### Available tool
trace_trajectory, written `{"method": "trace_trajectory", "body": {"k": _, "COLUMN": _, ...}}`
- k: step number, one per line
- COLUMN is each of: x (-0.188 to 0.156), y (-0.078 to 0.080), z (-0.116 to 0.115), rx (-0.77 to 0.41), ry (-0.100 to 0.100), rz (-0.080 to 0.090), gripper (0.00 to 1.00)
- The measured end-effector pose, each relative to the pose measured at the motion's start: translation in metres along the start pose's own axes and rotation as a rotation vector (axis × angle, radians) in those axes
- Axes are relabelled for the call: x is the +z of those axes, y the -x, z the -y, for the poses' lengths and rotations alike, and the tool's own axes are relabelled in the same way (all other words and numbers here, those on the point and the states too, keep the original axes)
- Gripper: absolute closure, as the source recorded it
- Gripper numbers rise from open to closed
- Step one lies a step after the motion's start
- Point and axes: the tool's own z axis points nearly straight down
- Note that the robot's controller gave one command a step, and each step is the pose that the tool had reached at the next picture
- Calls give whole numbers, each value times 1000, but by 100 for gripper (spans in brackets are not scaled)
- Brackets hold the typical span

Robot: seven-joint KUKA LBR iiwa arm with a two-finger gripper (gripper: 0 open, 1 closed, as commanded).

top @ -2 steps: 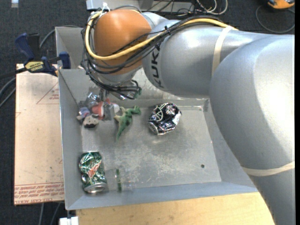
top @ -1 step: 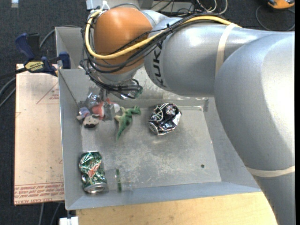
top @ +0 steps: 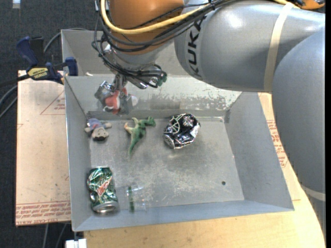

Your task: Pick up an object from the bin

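Note:
My gripper (top: 114, 98) hangs over the far left corner of the bin, its metal fingers closed round a small red and white thing (top: 110, 102). Just below it on the bin floor lies a small purple and pink figure (top: 98, 128). A green toy dinosaur (top: 137, 130) lies to the right of that figure, near the back wall.
A crushed dark can (top: 181, 130) lies mid-bin near the back. A crushed green can (top: 102, 190) sits in the near left corner, with a clear plastic piece (top: 135, 197) beside it. The arm's bulk covers the upper right.

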Motion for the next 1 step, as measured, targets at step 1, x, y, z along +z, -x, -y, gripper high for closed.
{"method": "trace_trajectory", "body": {"k": 1, "x": 1, "y": -1, "z": -1, "rx": 3, "ry": 3, "rz": -4, "gripper": 100}}
